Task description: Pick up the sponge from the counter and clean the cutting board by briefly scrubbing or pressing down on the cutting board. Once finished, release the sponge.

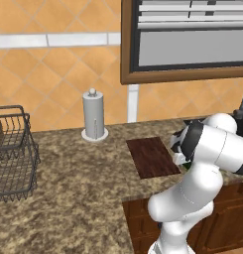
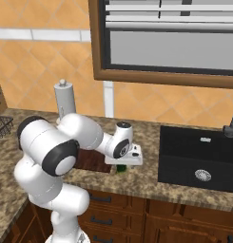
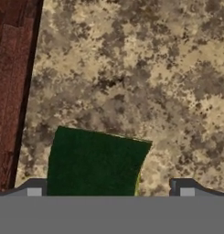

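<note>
Here I see my gripper (image 3: 110,189) spread wide over the sponge (image 3: 95,162), apparently not touching it, just beside the cutting board (image 3: 10,87).

The counter (image 1: 83,188) and cutting board (image 1: 151,156) are viewed from behind, on the left and on the right; straight down, close, the sponge (image 3: 93,162) is seen

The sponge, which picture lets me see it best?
The hand view. There the sponge lies big and dark green on the counter, just ahead of the open gripper and beside the cutting board. The right base view shows just a green bit under the hand. In the left base view the arm covers that spot.
</note>
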Available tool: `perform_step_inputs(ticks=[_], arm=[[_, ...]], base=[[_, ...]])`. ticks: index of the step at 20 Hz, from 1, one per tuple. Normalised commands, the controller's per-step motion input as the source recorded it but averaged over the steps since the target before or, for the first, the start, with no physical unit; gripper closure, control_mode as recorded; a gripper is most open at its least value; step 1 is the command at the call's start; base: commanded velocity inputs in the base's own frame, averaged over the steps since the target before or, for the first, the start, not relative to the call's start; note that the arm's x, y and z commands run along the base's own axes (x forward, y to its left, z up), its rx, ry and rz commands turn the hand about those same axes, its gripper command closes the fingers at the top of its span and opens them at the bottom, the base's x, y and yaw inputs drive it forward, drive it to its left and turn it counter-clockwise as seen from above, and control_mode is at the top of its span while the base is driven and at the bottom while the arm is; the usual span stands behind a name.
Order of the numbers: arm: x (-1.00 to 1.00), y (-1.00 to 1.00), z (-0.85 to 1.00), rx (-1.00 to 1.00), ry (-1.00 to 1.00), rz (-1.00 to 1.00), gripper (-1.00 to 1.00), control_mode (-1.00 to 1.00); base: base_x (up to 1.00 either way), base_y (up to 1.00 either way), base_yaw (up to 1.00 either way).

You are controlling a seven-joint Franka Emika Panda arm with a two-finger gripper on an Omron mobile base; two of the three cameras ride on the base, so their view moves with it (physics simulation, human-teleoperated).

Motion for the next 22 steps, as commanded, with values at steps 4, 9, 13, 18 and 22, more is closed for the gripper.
perform_step_inputs(ticks=[4,9,13,18,22], arm=[[-0.06,-0.01,-0.16,0.00,0.00,0.00,1.00,-1.00],[-0.12,-0.03,-0.10,0.00,0.00,0.00,1.00,-1.00],[-0.01,0.00,0.01,0.00,0.00,0.00,1.00,-1.00],[0.04,0.00,0.41,0.04,-0.01,0.00,1.00,-1.00],[0.36,0.19,0.70,0.13,0.00,-0.03,1.00,-1.00]], base=[[0.00,0.00,0.00],[0.00,0.00,0.00],[0.00,0.00,0.00],[0.00,0.00,0.00],[0.00,0.00,0.00]])
